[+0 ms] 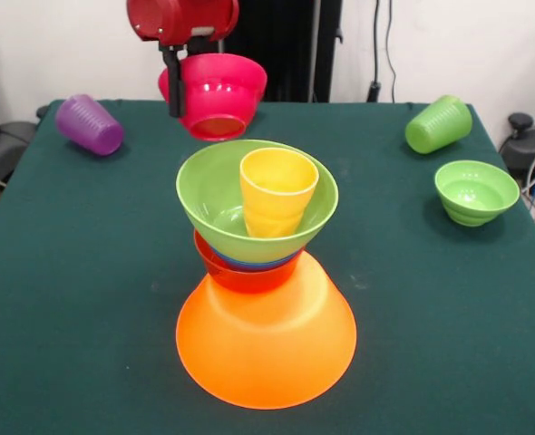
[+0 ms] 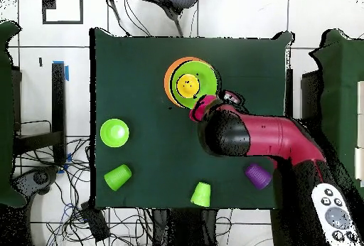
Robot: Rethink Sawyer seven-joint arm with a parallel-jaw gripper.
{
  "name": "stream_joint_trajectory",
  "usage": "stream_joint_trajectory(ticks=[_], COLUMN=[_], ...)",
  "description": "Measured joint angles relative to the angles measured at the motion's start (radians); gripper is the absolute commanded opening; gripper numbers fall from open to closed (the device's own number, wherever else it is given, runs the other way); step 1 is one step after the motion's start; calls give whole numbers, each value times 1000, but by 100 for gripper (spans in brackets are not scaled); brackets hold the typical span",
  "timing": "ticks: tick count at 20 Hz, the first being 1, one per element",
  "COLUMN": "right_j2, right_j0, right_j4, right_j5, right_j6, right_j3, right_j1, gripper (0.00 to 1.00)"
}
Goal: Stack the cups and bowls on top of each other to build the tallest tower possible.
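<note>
The tower stands mid-table: a huge orange bowl (image 1: 266,340) upside down, then a red-orange bowl (image 1: 240,275), a thin blue rim (image 1: 249,264) and a large light green bowl (image 1: 215,195) with the yellow cup (image 1: 277,190) upright inside. From overhead the tower (image 2: 202,72) shows the yellow cup (image 2: 188,84) at its centre. Behind the tower, my gripper (image 1: 184,86) is shut on the rim of the pink bowl (image 1: 220,95), held tilted above the table. In the overhead view the pink bowl (image 2: 200,108) sits just beside the tower under the arm (image 2: 249,136).
A purple cup (image 1: 88,124) (image 2: 257,175) lies on its side. A light green cup (image 1: 438,124) (image 2: 118,176) lies near a small green bowl (image 1: 476,190) (image 2: 114,132). Another light green cup (image 2: 202,194) sits near the robot-side table edge.
</note>
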Motion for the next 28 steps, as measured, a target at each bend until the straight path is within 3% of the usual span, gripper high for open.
stream_joint_trajectory(ticks=[11,21,28], right_j2=[0,12,-6], right_j0=[10,-68,-17], right_j4=[86,137,126], right_j5=[156,245,368], right_j6=[0,0,0], right_j3=[-151,-167,-212], right_j1=[1,-73,-60], gripper=[0,0,0])
